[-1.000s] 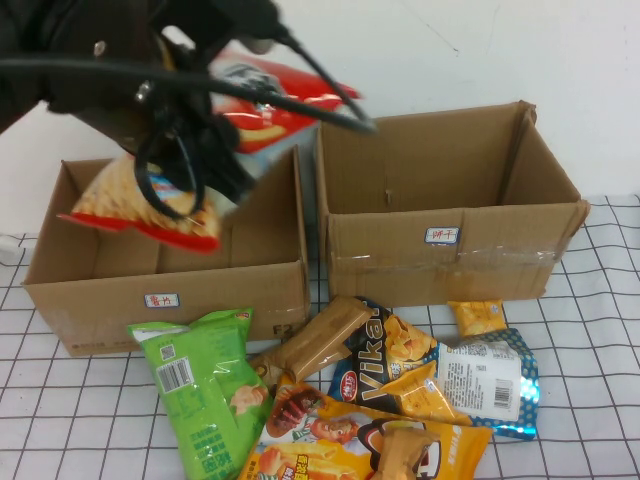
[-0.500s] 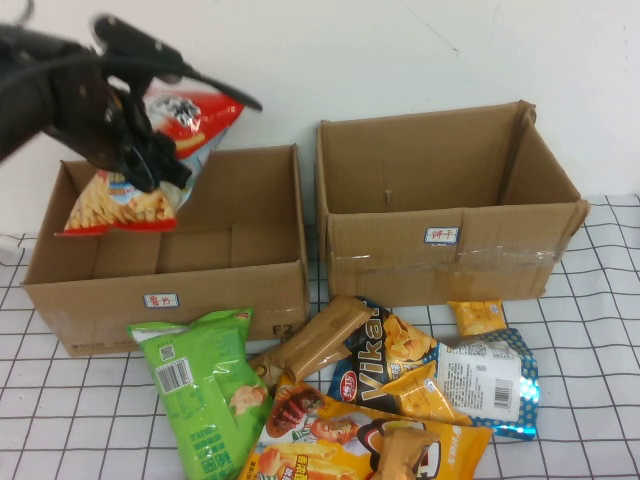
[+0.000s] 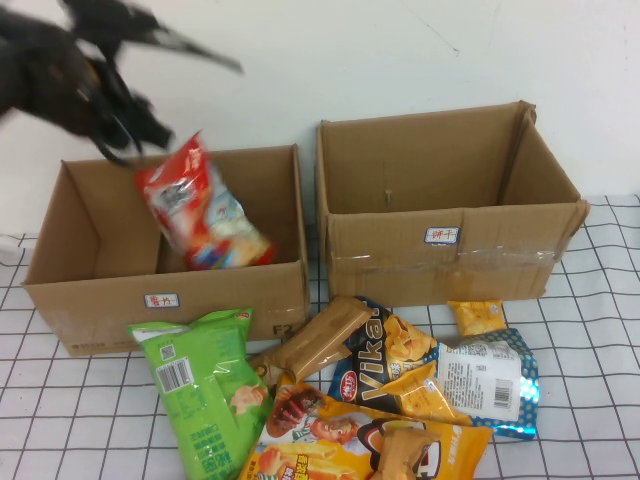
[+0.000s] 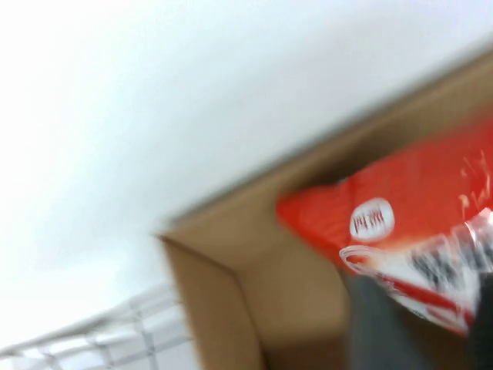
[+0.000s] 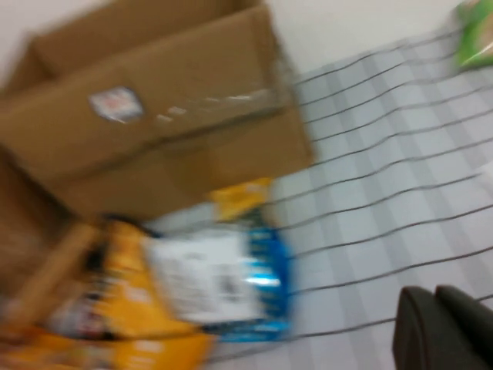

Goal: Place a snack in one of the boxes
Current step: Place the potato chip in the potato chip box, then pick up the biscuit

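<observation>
A red snack bag (image 3: 200, 210) hangs blurred inside the left cardboard box (image 3: 100, 290), its lower end below the rim. My left gripper (image 3: 125, 135) is up over that box's back left corner, apart from the bag. In the left wrist view the red bag (image 4: 416, 200) lies in the box beyond my left gripper (image 4: 431, 308), whose dark fingers (image 4: 377, 324) stand apart and open. The right box (image 3: 450, 270) stands empty beside it. My right gripper (image 5: 439, 304) is out of the high view; its fingers are pressed together and shut, low over the checked cloth.
In front of the boxes lies a heap of snacks: a green bag (image 3: 205, 385), a brown bar (image 3: 320, 335), a Vikal bag (image 3: 385, 355), a yellow bag (image 3: 350, 445) and a blue-edged pack (image 3: 490, 380). A white wall rises behind the boxes.
The red bag has left my left gripper and dropped down into the left box. The left arm has swung down and back to the left. The heap has not moved.
</observation>
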Tool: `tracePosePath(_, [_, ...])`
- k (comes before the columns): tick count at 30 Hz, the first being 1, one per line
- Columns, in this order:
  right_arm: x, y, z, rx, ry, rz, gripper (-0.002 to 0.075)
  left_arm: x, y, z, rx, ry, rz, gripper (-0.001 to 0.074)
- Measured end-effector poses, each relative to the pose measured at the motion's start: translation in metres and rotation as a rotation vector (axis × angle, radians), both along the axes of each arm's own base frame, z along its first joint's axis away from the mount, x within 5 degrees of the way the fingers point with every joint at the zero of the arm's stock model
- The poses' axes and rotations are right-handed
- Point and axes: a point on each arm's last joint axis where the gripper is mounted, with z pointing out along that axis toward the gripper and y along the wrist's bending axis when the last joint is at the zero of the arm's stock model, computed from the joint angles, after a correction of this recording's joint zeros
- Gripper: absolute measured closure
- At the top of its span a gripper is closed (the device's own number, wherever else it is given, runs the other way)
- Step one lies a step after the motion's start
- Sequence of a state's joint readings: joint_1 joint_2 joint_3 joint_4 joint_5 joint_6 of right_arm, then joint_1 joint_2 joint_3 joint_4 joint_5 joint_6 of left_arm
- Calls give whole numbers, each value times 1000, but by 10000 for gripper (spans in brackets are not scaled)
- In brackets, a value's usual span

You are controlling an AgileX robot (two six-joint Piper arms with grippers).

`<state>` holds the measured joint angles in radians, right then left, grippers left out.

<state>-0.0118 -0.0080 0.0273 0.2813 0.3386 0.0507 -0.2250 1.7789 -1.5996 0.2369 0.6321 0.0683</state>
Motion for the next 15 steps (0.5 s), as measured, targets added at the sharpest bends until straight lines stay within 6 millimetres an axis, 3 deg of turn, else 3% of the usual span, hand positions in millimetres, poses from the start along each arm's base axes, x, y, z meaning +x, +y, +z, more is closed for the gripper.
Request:
tracePosePath(3, [0, 6, 2, 184, -2, 12, 727, -30, 7, 49, -26, -104, 6, 620])
tracePosePath(6, [0, 11, 6, 359, -6, 23, 727, -64, 15, 76, -54, -166, 16, 701])
tracePosePath(15, [1, 11, 12, 459, -60, 0, 727, -184, 37, 65, -201, -193, 45, 735])
